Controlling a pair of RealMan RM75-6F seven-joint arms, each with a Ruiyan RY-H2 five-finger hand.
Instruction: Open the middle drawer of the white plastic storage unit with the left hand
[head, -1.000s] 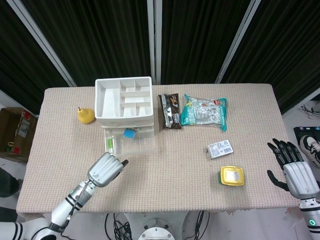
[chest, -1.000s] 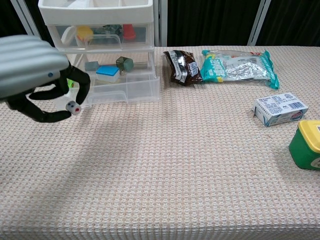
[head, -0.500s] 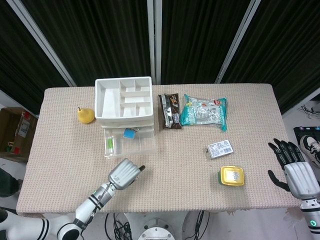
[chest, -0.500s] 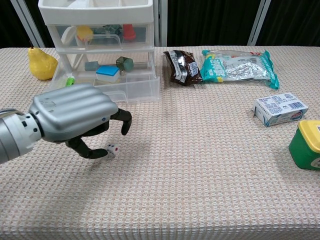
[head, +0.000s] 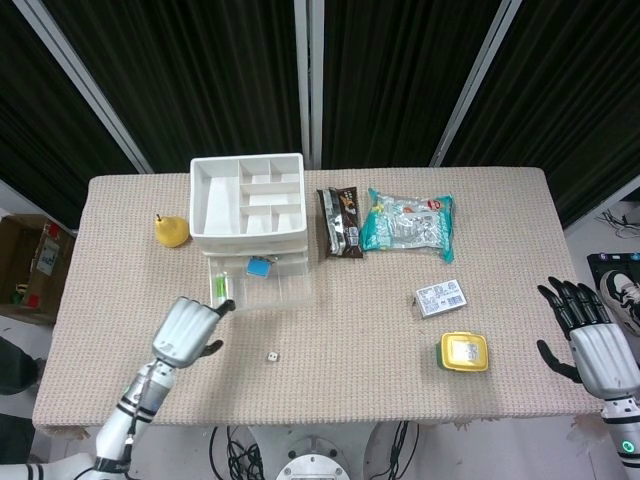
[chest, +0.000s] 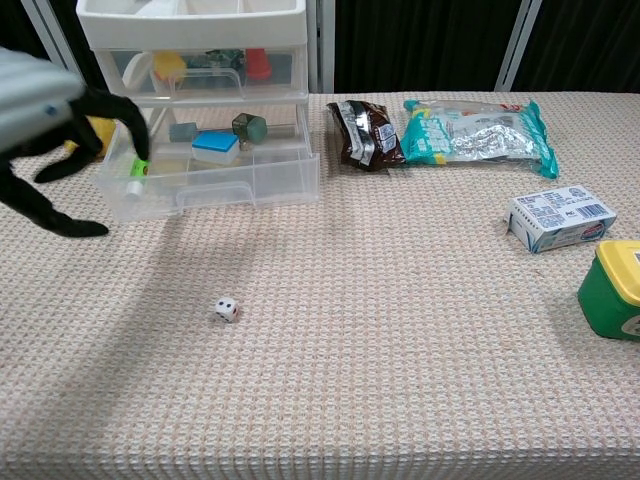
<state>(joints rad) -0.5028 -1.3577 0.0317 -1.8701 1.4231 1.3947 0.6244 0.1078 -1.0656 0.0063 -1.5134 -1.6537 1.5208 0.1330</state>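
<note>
The white plastic storage unit (head: 247, 200) (chest: 190, 25) stands at the back left of the table. One clear drawer (head: 262, 284) (chest: 250, 178) is pulled out toward me, with a blue block, a green piece and other small things in it. The clear drawer above it is closed. My left hand (head: 187, 331) (chest: 45, 125) hovers just in front of the open drawer's left corner, fingers apart, holding nothing. A small white die (head: 272, 355) (chest: 227, 310) lies on the cloth to its right. My right hand (head: 590, 340) hangs beyond the table's right edge, fingers spread.
A yellow pear (head: 170, 231) sits left of the unit. Right of it lie a brown snack pack (head: 340, 222) (chest: 367, 132) and a teal bag (head: 408, 222) (chest: 475, 130). A small white box (head: 441, 298) (chest: 559, 218) and a yellow-lidded tub (head: 463, 352) (chest: 612, 290) are nearer on the right.
My left hand let go of the die, which now lies on the cloth, and moved left and back toward the open drawer's front. The right hand stayed put.
</note>
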